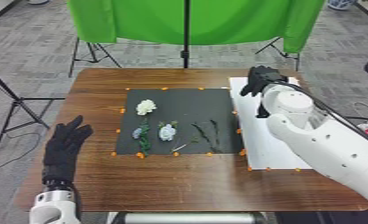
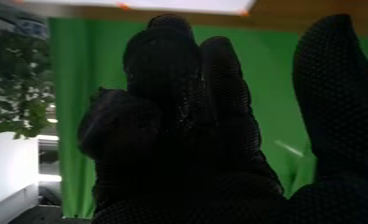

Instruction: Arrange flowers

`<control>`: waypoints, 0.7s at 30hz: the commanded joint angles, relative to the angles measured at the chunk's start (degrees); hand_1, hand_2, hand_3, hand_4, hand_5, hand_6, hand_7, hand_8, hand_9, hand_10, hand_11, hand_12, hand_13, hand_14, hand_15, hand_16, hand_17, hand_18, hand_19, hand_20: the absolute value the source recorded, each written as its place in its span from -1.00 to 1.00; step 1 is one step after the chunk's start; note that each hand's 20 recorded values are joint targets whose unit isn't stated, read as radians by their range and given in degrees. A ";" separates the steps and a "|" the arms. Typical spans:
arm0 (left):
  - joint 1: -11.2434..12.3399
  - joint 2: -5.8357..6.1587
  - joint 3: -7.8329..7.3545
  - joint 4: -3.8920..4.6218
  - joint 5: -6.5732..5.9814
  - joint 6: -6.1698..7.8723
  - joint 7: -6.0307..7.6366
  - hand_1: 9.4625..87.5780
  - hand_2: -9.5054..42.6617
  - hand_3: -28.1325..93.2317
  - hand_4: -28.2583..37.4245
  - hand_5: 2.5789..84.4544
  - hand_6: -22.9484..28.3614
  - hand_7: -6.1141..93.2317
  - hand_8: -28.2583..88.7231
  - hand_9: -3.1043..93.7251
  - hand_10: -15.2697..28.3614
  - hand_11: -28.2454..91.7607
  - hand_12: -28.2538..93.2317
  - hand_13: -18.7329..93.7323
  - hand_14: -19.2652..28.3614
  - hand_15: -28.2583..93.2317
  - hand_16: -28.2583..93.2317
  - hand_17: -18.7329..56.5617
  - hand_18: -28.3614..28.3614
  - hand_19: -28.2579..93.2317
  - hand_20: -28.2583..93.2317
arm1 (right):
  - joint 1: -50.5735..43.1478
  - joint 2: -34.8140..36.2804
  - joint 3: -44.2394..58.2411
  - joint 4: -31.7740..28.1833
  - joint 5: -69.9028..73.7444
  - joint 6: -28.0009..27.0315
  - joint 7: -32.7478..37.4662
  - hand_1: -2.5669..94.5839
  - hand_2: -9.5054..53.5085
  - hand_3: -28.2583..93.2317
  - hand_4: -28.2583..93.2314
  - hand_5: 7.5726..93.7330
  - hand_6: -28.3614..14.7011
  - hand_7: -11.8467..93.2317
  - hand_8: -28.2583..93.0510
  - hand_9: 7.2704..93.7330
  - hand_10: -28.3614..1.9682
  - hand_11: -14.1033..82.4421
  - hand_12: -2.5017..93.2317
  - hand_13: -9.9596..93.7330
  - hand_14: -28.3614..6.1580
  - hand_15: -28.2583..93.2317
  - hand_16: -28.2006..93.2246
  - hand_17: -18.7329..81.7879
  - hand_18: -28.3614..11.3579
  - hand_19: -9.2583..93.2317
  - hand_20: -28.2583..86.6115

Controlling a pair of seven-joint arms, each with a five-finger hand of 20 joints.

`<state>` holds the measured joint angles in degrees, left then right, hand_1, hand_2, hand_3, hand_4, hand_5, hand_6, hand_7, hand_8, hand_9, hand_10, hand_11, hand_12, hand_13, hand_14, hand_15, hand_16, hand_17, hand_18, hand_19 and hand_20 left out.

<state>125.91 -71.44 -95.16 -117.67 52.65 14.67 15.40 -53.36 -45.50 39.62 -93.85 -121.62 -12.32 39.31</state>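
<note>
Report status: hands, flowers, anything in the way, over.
Left hand open, left of dark mat. Right hand partly closed, over white sheet. Flowers on mat, nothing covering them.

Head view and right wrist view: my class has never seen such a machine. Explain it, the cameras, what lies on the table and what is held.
This is a two-armed robot. The head view looks down from its head; the other comes from its right wrist. On the brown table lies a dark mat with a white flower, a pale flower and green stems, beside a white board. Its gloved left hand is open and empty; the right hand holds nothing.
</note>
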 commanded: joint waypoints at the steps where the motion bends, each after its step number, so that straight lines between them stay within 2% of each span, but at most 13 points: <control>1: 1.07 -0.50 -0.19 -0.36 -0.02 0.55 -0.17 -0.76 -0.37 0.50 -1.00 0.06 0.05 -0.64 -0.60 0.02 0.32 -0.20 -0.29 -0.09 0.52 -0.15 -0.51 -0.46 0.47 -0.41 -0.22 | -3.27 4.19 1.50 -0.58 -1.39 -3.94 -0.61 -0.23 -1.00 0.47 -0.75 0.23 0.29 -0.59 -0.64 0.44 -0.28 -0.31 -0.44 0.74 0.16 0.42 0.03 0.49 -0.29 1.00 0.37; 9: 1.10 -0.56 -0.33 -0.30 0.11 0.01 -0.23 -0.77 -0.37 0.51 -1.00 0.06 0.05 -0.64 -0.60 0.02 0.32 -0.20 -0.29 -0.09 0.52 -0.15 -0.51 -0.47 0.47 -0.41 -0.22 | -7.46 6.45 4.59 -0.87 -3.68 -5.82 -0.99 -0.27 -1.00 0.48 -0.76 0.14 0.30 -0.62 -0.64 0.33 -0.30 -0.34 -0.41 0.68 0.11 0.42 0.03 0.44 -0.35 1.00 0.35; 12: 1.03 -0.59 -0.26 -0.30 0.11 -0.09 -0.33 -0.76 -0.38 0.51 -1.00 0.06 0.05 -0.64 -0.60 0.02 0.32 -0.20 -0.29 -0.09 0.52 -0.15 -0.51 -0.46 0.47 -0.41 -0.22 | -8.49 6.04 4.72 0.41 -4.13 -5.55 -0.82 -0.21 -1.00 0.48 -0.77 0.11 0.29 -0.62 -0.64 0.31 -0.30 -0.34 -0.41 0.67 0.10 0.42 0.03 0.44 -0.35 1.00 0.34; 13: 0.97 -0.59 -0.24 -0.31 0.12 -0.08 -0.38 -0.76 -0.38 0.51 -1.00 0.06 0.05 -0.64 -0.60 0.02 0.32 -0.20 -0.29 -0.09 0.52 -0.15 -0.51 -0.46 0.47 -0.41 -0.22 | -8.76 5.95 4.47 0.93 -3.74 -4.32 -1.08 -0.19 -1.00 0.49 -0.77 0.11 0.29 -0.62 -0.64 0.31 -0.30 -0.34 -0.41 0.67 0.11 0.43 0.03 0.44 -0.34 1.00 0.34; 15: 1.01 -0.62 -0.34 -0.32 0.10 -0.14 -0.31 -0.75 -0.38 0.50 -1.00 0.06 0.05 -0.64 -0.60 0.02 0.32 -0.20 -0.29 -0.09 0.52 -0.15 -0.51 -0.47 0.47 -0.41 -0.22 | -9.42 5.92 2.99 2.28 -4.78 1.67 -2.06 -0.12 -1.00 0.50 -0.80 0.14 0.32 -0.59 -0.64 0.34 -0.23 -0.33 -0.42 0.70 0.18 0.43 0.02 0.45 -0.30 1.00 0.33; 17: 0.89 -0.58 -0.33 -0.29 0.03 0.02 -0.36 -0.75 -0.38 0.50 -1.00 0.06 0.05 -0.64 -0.60 0.02 0.32 -0.20 -0.29 -0.09 0.52 -0.15 -0.51 -0.47 0.47 -0.41 -0.22 | -9.71 5.86 1.06 3.83 -6.15 8.21 -2.83 -0.04 -1.00 0.50 -0.82 0.21 0.36 -0.55 -0.66 0.45 -0.14 -0.31 -0.44 0.74 0.26 0.43 0.01 0.48 -0.26 1.00 0.34; 18: 0.87 -0.54 -0.29 -0.29 -0.05 0.06 -0.40 -0.75 -0.37 0.50 -1.00 0.06 0.05 -0.64 -0.60 0.02 0.32 -0.20 -0.29 -0.09 0.52 -0.15 -0.51 -0.46 0.47 -0.41 -0.22 | -9.84 5.83 0.30 4.53 -6.62 11.48 -3.41 0.01 -1.00 0.50 -0.84 0.30 0.39 -0.52 -0.67 0.52 -0.04 -0.29 -0.46 0.78 0.32 0.43 0.01 0.51 -0.22 1.00 0.35; 20: 0.74 -0.56 -0.28 -0.31 0.10 0.05 -0.60 -0.75 -0.37 0.50 -1.00 0.06 0.05 -0.64 -0.60 0.02 0.32 -0.20 -0.29 -0.09 0.52 -0.15 -0.51 -0.46 0.47 -0.41 -0.22 | -9.92 5.69 -0.85 5.67 -7.99 16.63 -3.96 0.14 -1.00 0.41 -0.83 0.43 0.38 -0.50 -0.53 0.65 0.12 -0.37 -0.33 0.83 0.39 0.42 0.02 0.55 -0.20 1.00 0.37; 21: 0.83 -0.60 -0.28 -0.32 0.09 0.09 -0.54 -0.75 -0.37 0.50 -1.00 0.06 0.05 -0.64 -0.60 0.02 0.33 -0.20 -0.29 -0.09 0.52 -0.15 -0.51 -0.46 0.47 -0.41 -0.22 | -9.84 5.65 -1.10 5.97 -8.49 18.71 -4.26 0.24 -1.00 0.35 -0.83 0.56 0.39 -0.47 -0.45 0.79 0.22 -0.45 -0.21 0.87 0.44 0.41 0.03 0.59 -0.17 1.00 0.39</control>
<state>126.15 -71.52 -95.33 -117.87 52.64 14.68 15.42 -61.56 -39.87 41.94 -90.76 -125.83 -9.11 37.31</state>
